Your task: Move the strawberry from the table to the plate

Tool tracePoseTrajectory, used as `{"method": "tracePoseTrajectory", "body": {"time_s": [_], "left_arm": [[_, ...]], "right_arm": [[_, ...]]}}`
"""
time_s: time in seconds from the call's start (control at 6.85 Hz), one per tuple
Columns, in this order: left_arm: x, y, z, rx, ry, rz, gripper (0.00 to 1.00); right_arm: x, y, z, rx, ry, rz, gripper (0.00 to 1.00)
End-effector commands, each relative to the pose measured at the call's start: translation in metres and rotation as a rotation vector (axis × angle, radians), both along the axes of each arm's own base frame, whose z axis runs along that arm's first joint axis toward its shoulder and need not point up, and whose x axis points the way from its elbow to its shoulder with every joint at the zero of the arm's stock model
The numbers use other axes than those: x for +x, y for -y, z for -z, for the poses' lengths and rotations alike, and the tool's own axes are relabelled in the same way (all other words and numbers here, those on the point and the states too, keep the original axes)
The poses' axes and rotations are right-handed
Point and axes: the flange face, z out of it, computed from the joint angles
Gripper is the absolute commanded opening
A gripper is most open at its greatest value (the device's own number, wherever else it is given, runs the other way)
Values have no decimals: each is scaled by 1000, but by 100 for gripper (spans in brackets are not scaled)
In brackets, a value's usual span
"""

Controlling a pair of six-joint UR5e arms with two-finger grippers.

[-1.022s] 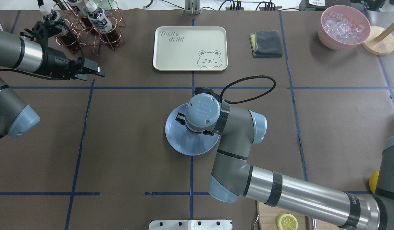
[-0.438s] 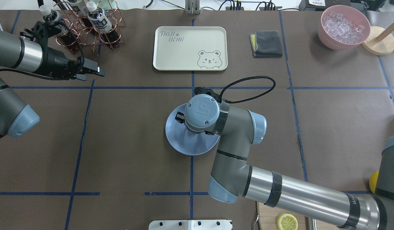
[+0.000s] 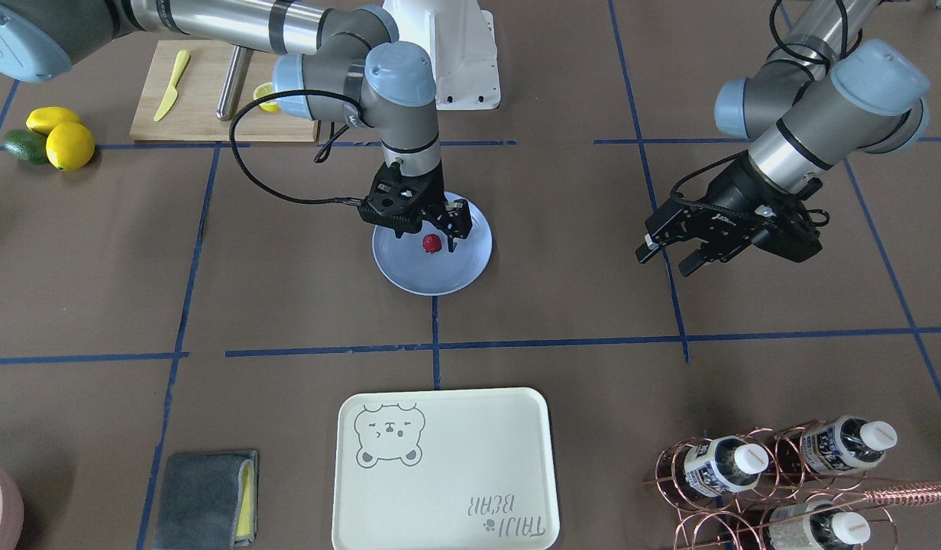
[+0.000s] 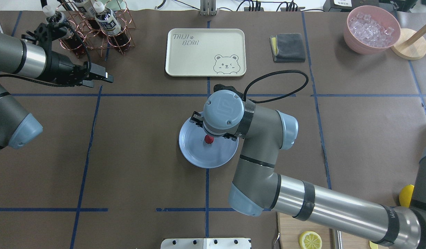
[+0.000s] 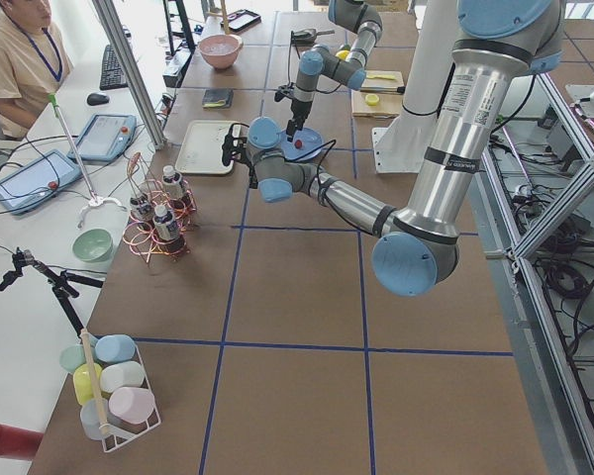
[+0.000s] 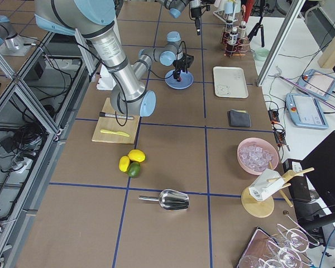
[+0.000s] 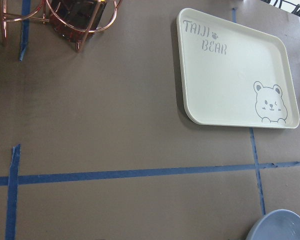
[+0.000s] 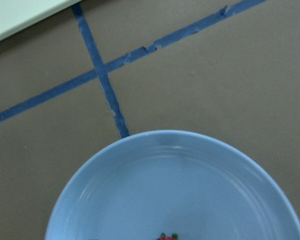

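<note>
Centrally, strawberry (image 3: 431, 243) in pale-blue plate (image 3: 409, 276), right hand (image 3: 442, 233) wide above it, left hand (image 3: 667, 258) wide.

Overhead cam sits above and behind the robot's white base (image 4: 206, 243), looking forward and down on the brown paper-covered surface (image 4: 130, 155) with blue tape lines. Front cam faces back from across, steeply down, so sides flip. Side cams shoot along it from each end, farther off. Wrist cams are close: right one's just over the round pale-blue glossy plate (image 8: 190, 175), left one catches its edge plus the cream rectangular tray with a bear drawing (image 7: 230, 75).
</note>
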Motion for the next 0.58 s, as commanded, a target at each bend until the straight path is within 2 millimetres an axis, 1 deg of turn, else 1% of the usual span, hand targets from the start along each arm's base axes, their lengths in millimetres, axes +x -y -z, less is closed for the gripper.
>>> {"method": "tracePoseTrajectory", "body": {"time_s": [0.0, 0.15, 0.29, 0.44], "left_arm": [[-4, 2, -3, 44, 20, -8, 88], [-15, 4, -20, 89, 60, -14, 88], [-32, 10, -36, 128, 98, -9, 88], [-61, 12, -67, 189, 164, -6, 97]], "right_arm": [[122, 2, -19, 20, 31, 54, 100], [171, 8, -54, 86, -3, 124, 100], [209, 23, -100, 104, -55, 179, 100], [253, 44, -128, 119, -76, 222, 100]]}}
